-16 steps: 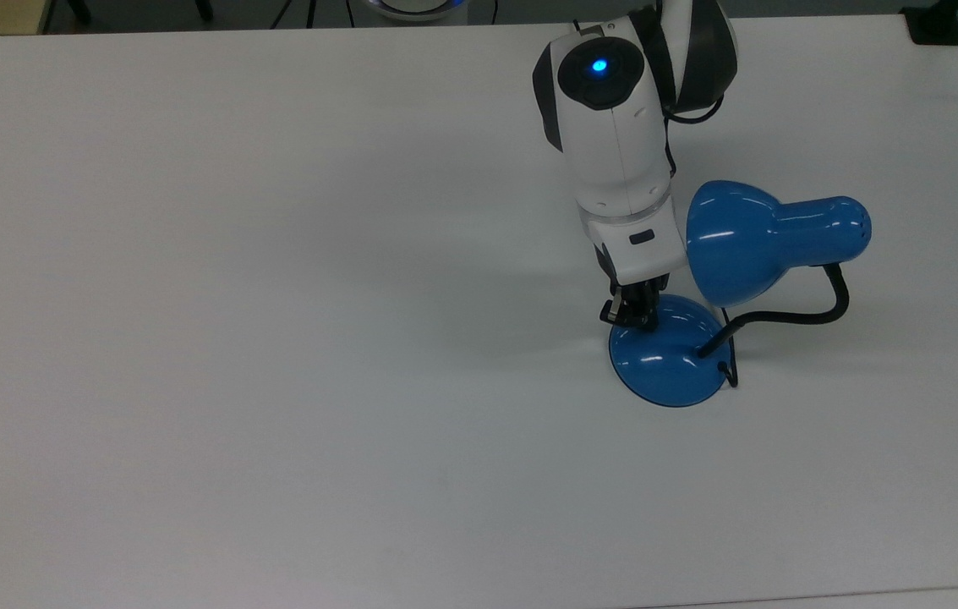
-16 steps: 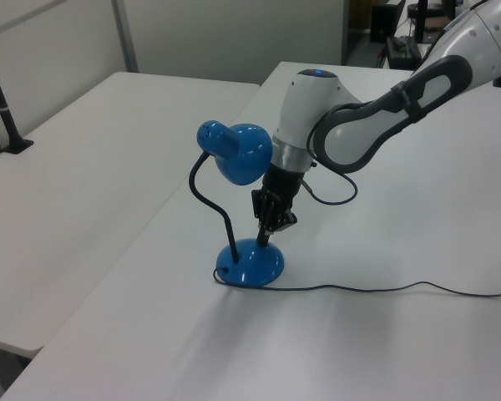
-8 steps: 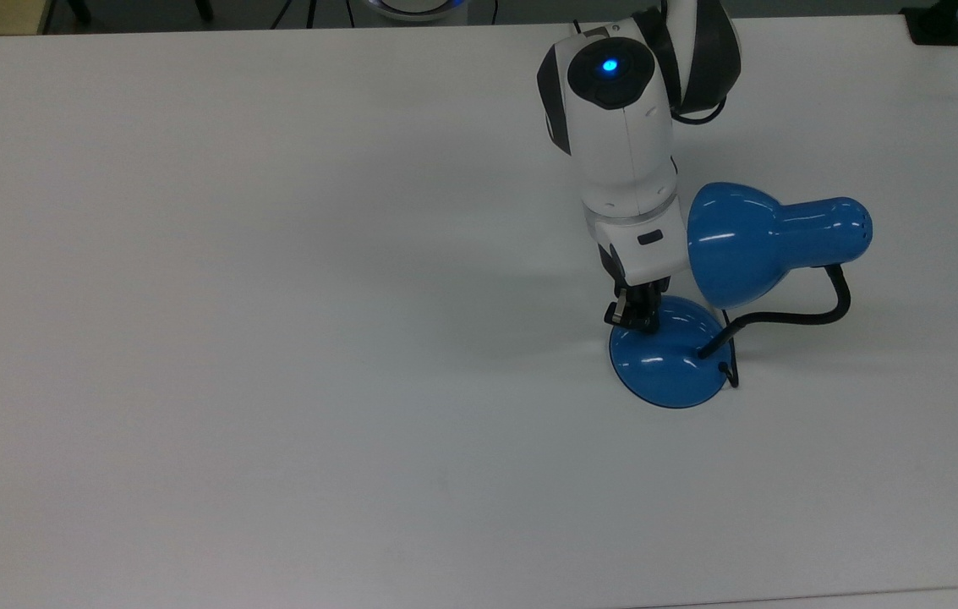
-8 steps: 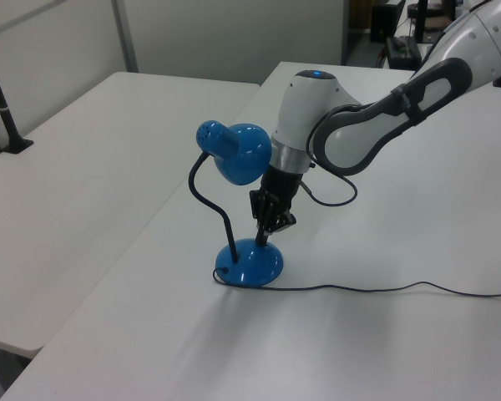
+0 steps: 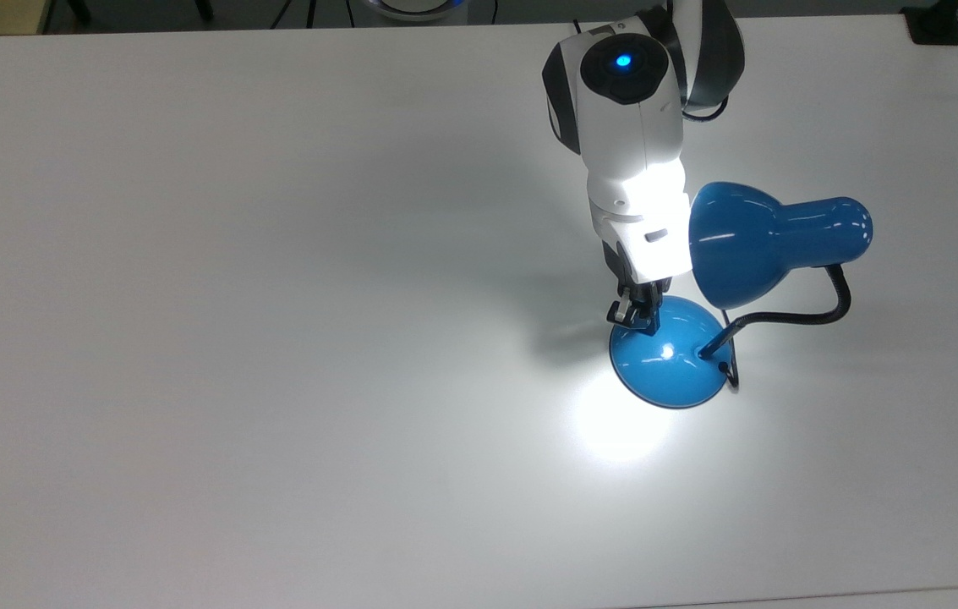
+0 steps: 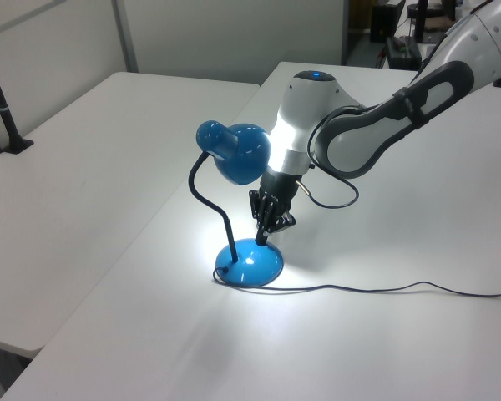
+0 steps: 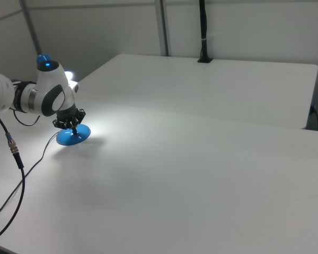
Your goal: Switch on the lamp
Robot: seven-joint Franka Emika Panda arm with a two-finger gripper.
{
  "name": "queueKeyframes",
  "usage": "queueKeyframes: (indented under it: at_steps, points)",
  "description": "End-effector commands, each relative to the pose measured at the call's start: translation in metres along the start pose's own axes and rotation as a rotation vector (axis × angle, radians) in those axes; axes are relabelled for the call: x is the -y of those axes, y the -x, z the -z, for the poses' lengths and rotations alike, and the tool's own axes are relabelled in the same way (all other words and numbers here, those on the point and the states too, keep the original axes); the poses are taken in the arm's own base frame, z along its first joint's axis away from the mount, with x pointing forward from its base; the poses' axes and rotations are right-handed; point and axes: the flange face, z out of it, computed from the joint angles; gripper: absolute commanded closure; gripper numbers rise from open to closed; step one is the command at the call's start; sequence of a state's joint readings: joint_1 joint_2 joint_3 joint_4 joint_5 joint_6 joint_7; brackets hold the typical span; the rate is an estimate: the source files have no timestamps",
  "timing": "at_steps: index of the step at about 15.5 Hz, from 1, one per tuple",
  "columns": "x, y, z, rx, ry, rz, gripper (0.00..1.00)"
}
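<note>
Here the lamp (image 5: pixel 703 296) stands lit on the white table (image 5: pixel 233 338), toward the top view's right side. Its blue shade (image 5: pixel 732 245) hangs over the domed blue base (image 5: pixel 669 364), joined to it by a black gooseneck (image 5: pixel 791 317) that loops out toward the top view's right. A bright pool of light falls on the table just below the base in the top view, and the white wrist of the arm (image 5: pixel 626 127) glows where it sits beside the shade's mouth.

The gripper (image 5: pixel 637 320) points down at the base's upper edge, on the side toward the top view's top left. In the left view the gripper (image 6: pixel 265 236) comes down steeply from under the shade, and its tip meets the dome of the base (image 6: pixel 250 266) near the top, where the switch would be; the switch itself is hidden under the tip. The 2 fingers look pressed close together with nothing between them, the tip resting on the base rather than grasping it.

In the right view the lamp's base (image 7: pixel 73 135) sits at the right view's left, under the gripper (image 7: pixel 71 127), with light spilling over the table around it. A black cord (image 6: pixel 376 288) runs from the base across the table toward the left view's right.
</note>
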State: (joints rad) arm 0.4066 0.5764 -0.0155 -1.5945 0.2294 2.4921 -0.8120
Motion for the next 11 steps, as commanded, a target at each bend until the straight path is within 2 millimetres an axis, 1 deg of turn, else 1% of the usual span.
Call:
queueKeyframes:
  at_steps: [1,2,4,5,6,9,10,11]
  points:
    - [0.004,-0.01,-0.002,-0.023,0.009,-0.062,1.0]
    - [0.002,-0.011,0.0,-0.038,0.024,-0.073,1.0]
    - [0.001,-0.015,0.013,-0.073,0.052,-0.076,1.0]
    - [0.0,-0.015,0.026,-0.082,0.06,-0.076,1.0]
    - [0.0,-0.011,0.04,-0.084,0.062,-0.083,1.0]
    - [-0.001,0.024,0.073,-0.057,0.061,-0.117,1.0]
    - [-0.004,0.04,0.083,-0.027,0.041,-0.139,1.0]
    - [-0.009,0.053,0.098,0.007,0.011,-0.178,1.0]
